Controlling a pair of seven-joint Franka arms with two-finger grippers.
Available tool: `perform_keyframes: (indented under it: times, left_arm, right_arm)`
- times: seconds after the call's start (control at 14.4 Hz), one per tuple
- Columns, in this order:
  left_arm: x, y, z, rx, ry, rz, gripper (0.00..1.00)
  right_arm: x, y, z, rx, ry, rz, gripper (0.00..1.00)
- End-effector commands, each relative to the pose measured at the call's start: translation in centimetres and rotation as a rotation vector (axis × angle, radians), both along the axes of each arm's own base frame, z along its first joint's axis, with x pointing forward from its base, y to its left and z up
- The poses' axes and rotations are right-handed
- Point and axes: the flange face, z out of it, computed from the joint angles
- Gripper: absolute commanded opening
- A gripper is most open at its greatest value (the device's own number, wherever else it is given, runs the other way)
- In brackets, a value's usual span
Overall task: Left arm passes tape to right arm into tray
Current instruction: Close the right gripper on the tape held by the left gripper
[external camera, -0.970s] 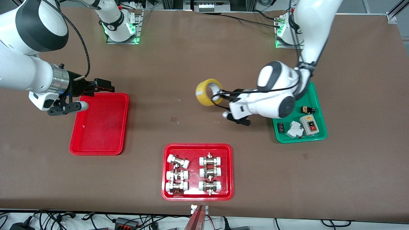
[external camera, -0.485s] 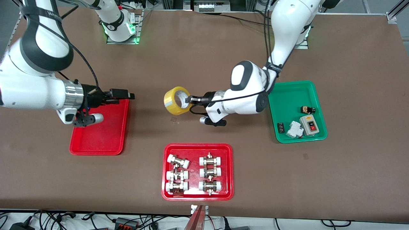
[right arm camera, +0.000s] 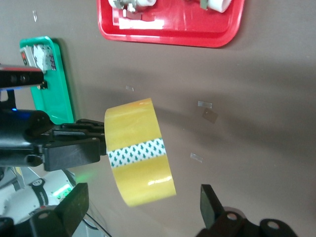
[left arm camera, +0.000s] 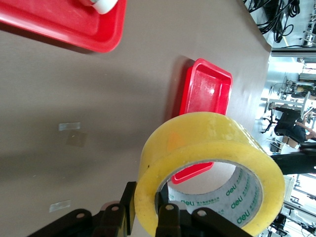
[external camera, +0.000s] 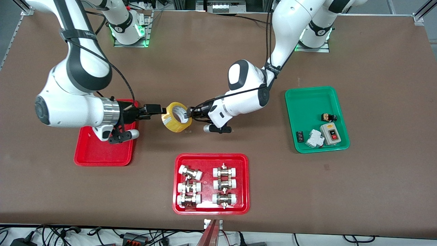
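Over the bare table, between the two red trays: handover point, roll held in the air.
Tape (external camera: 174,117): yellow see-through roll, hole facing sideways, off the table, beside the plain tray's edge toward the left arm's end.
Left gripper (external camera: 187,114): fingers clamped on the tape's wall, one inside the hole, one outside; the left wrist view shows that pinch close up (left arm camera: 148,217).
Right gripper (external camera: 157,109): fingers spread wide, one on each side of the tape in the right wrist view (right arm camera: 140,200); tips just short of the roll, not yet touching as far as I can see.
Change: a second ago the tape hung nearer the green tray (external camera: 315,99) and the right gripper sat over the plain tray's corner; both arms have since closed in and now meet.
Meaning: carry leg looks done; next is the right fingers closing before the left lets go.
Tray (external camera: 88,155): plain red, nothing in it, partly under the right arm.
Fittings tray (external camera: 211,208): untouched, nearer the camera.
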Motion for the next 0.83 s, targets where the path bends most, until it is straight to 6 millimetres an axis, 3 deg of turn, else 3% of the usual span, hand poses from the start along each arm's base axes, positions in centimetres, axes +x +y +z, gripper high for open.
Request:
perform_keyframes:
  times: [0.0, 0.21, 0.76]
  left_arm:
    - [1.0, -0.8, 0.4, -0.035, -0.006, 0.024, 0.01]
    - [0.9, -0.7, 0.2, -0.03, -0.009, 0.019, 0.01]
    - [0.9, -0.7, -0.2, -0.024, -0.016, 0.011, 0.02]
  right_arm:
    - [1.0, 0.1, -1.4, 0.036, -0.038, 0.066, 1.0]
    - [1.0, 1.7, -1.5, 0.04, -0.065, 0.105, 1.0]
    - [1.5, 2.4, -2.5, 0.054, -0.094, 0.147, 0.97]
